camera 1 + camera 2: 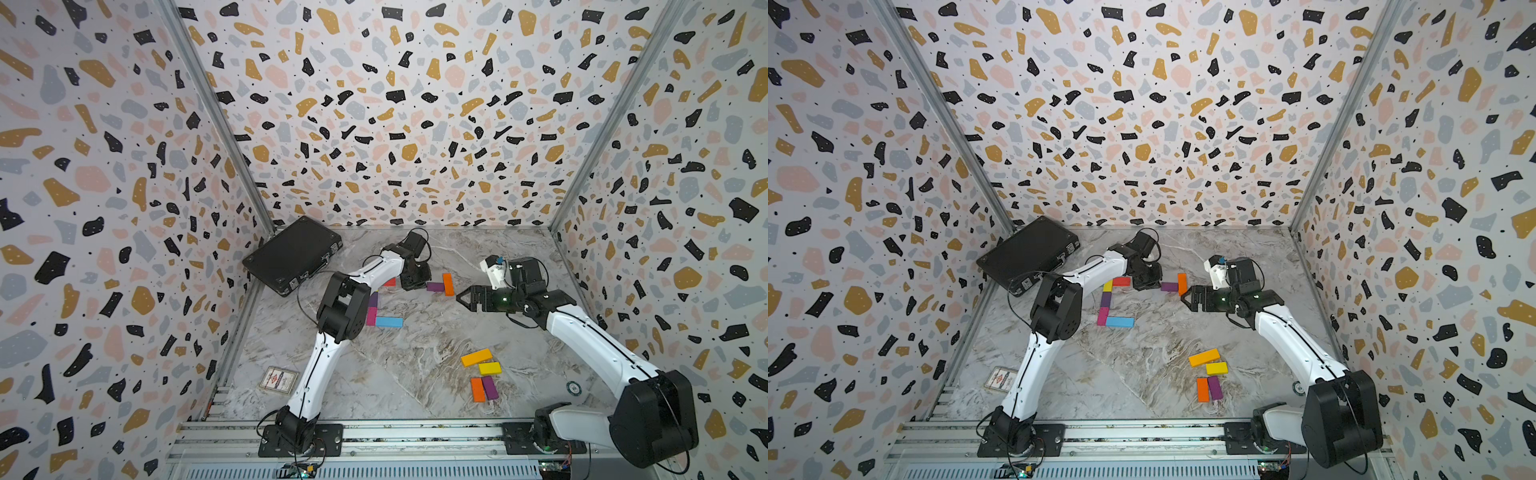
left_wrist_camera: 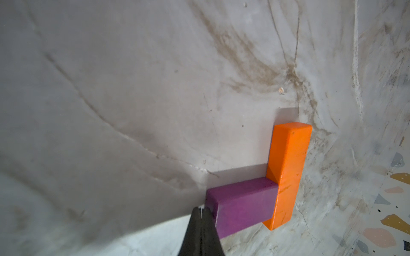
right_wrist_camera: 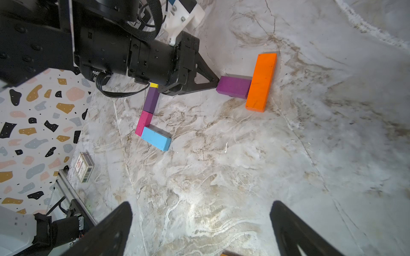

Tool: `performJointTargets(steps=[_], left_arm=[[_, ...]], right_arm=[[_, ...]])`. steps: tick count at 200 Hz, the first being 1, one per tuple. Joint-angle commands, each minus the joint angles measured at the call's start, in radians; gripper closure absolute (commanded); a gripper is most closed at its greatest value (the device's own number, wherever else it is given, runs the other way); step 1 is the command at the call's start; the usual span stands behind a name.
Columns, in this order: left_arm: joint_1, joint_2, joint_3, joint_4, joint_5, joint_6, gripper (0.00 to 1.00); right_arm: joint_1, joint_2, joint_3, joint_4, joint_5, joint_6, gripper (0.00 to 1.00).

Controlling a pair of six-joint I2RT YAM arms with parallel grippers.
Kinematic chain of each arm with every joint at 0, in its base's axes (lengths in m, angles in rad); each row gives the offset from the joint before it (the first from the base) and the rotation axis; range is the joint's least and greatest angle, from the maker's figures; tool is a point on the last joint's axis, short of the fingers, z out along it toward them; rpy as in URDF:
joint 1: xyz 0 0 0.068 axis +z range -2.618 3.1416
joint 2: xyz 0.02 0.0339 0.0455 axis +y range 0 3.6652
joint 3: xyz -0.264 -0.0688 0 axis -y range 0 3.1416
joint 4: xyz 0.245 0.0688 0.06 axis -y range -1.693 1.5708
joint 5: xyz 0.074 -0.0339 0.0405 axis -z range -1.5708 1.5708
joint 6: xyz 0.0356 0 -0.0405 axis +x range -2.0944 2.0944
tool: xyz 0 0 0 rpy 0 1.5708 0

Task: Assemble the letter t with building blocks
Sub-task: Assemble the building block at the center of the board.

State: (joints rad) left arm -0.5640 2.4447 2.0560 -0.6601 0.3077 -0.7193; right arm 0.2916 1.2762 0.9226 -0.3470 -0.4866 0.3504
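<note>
Case (image 1: 291,255): lying in the table's (image 1: 415,374) far left corner.
Short block (image 1: 435,286): butting the long block's (image 1: 448,284) side, mid-table toward the far edge.
Block chain (image 1: 1105,299): lying left of them.
Four-block cluster (image 1: 476,357): sitting toward the front right corner.

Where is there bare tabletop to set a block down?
Bare: mid-table, bordered by the blue block, the front cluster of four blocks and the card box. Also bare: the back edge behind the orange block. Crowded: around the purple block beside it, with the shut left gripper against it and the open right gripper close.
</note>
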Motion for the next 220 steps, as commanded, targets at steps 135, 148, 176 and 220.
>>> performJointTargets(steps=[135,148,176,220], left_arm=[[0.001,-0.032,0.031,-0.072,-0.109,0.074,0.86],[0.012,-0.056,0.035,-0.098,-0.135,0.112,0.75],[0.031,-0.17,-0.031,-0.111,-0.146,0.231,0.47],[0.038,-0.424,-0.262,-0.117,0.154,0.462,0.28]], right_arm=[[-0.005,-0.039,-0.008,-0.034,0.008,-0.018,0.0],[-0.005,-0.04,-0.005,-0.063,0.045,-0.035,0.01],[-0.005,-0.031,0.018,-0.14,0.132,-0.062,0.01],[0.004,-0.004,0.022,-0.296,0.233,-0.012,0.08]])
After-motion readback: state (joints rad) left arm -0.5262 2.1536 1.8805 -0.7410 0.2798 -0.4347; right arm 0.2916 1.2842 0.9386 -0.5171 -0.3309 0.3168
